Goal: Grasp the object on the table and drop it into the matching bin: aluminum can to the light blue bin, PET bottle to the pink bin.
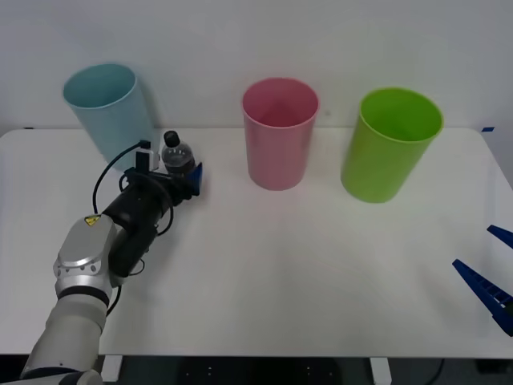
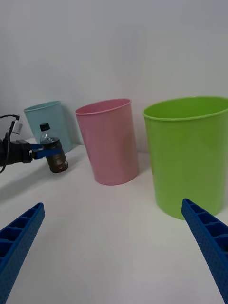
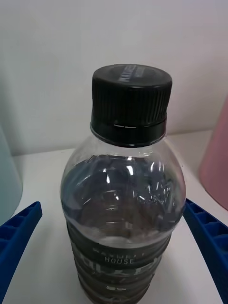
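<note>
White table [image 1: 280,265] before a plain pale wall, bearing blue bin [image 1: 108,108], pink bin [image 1: 279,132] and green bin [image 1: 390,143]. Left gripper [image 1: 180,178] has the upright bottle [image 1: 176,156] between its open fingers, blue bin just behind, pink bin off to its right. Right gripper [image 1: 490,277], fingers spread, idles at the table's right edge.

Plain white wall [image 1: 240,40] — even, soft light

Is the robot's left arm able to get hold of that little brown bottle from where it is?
Probably yes: the left gripper already has its fingers on either side of the PET bottle, which stands upright on the table, nothing between them.
</note>
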